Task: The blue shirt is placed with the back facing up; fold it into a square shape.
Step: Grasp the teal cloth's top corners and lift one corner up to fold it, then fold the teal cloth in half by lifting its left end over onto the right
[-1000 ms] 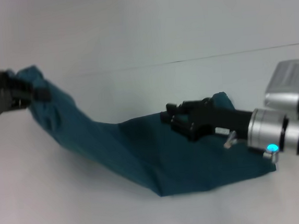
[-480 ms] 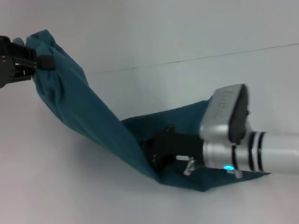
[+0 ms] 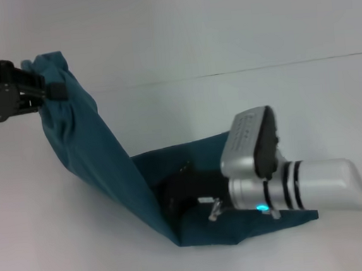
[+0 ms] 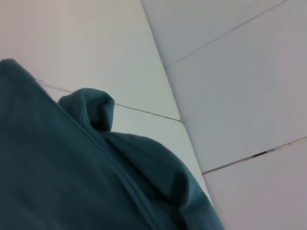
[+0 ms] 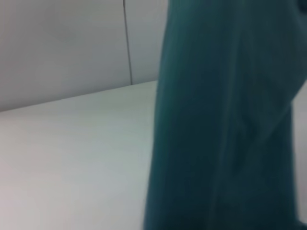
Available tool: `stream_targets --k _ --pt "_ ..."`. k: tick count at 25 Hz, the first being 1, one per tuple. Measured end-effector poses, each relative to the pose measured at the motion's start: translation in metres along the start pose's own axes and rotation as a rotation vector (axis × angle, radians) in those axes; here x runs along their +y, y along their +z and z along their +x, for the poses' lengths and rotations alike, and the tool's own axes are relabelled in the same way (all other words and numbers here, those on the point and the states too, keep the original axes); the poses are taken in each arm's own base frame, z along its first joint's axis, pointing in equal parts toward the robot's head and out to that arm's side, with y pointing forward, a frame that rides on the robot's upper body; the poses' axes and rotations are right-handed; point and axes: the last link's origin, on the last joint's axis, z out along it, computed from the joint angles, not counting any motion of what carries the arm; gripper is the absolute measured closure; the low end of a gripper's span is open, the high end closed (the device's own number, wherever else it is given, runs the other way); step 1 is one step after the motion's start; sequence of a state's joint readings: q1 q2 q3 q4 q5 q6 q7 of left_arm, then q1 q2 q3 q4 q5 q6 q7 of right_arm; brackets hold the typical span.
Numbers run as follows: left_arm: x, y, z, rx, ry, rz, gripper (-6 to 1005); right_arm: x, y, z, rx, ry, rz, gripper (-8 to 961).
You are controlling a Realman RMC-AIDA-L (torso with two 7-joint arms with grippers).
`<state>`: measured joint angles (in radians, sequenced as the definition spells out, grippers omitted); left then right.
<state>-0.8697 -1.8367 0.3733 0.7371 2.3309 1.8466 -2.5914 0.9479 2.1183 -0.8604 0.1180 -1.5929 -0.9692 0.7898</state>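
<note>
We hold the shirt (image 3: pixel 108 173) in two places: our left tool (image 3: pixel 41 90) is clamped on a bunched corner lifted high at the far left, and our right tool (image 3: pixel 177 196) sits low on the cloth that lies on the desk (image 3: pixel 274 38) near the middle. Whether the right tool is pinching the fabric or only pressing on it, we cannot tell; its tip is dark against the cloth.

The main risk, as we judge it, is slip. The knit is soft and limp, and it hangs from the left tool in a taut slanted sheet; if the pinch holds only a thin gather, the corner could pull free and the sheet collapse in a heap. If the right tool does not pin the lower part, the whole shirt may drag leftward and the fold line wander, giving a skewed shape instead of a square.

The cloth is plain teal-blue, matte, with soft ridges near the raised corner. The desk is smooth and pale.
</note>
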Motion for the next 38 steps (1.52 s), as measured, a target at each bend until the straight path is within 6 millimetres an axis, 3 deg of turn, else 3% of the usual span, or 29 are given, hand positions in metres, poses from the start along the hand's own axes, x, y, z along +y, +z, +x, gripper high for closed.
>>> stream_targets --k 3,10,15,18,19,20,26,38 --pt "-0.003 0.010 -0.003 -0.018 -0.004 0.008 869 -0.019 -0.018 0.005 -0.051 0.076 0.091 945" --pt "0.005 0.036 0.002 -0.049 0.020 0.001 870 -0.082 -0.121 0.018 -0.227 0.272 0.388 942" --pt "0.019 0.066 0.008 -0.072 0.055 -0.013 870 -0.098 -0.192 0.034 -0.310 0.368 0.577 942" --pt "0.026 0.079 0.010 -0.082 0.065 -0.019 870 -0.099 -0.221 0.045 -0.338 0.405 0.659 942" --pt "0.031 0.092 0.010 -0.088 0.072 -0.020 870 -0.099 -0.227 0.048 -0.345 0.414 0.679 942" --pt "0.035 0.106 0.010 -0.087 0.077 -0.017 870 -0.099 -0.232 0.050 -0.350 0.422 0.694 942" --pt "0.041 0.139 0.007 -0.069 0.085 -0.009 870 -0.098 -0.243 0.059 -0.351 0.438 0.734 942" --pt "0.049 0.183 -0.005 -0.074 0.100 0.014 871 -0.102 -0.242 0.059 -0.333 0.426 0.754 941"
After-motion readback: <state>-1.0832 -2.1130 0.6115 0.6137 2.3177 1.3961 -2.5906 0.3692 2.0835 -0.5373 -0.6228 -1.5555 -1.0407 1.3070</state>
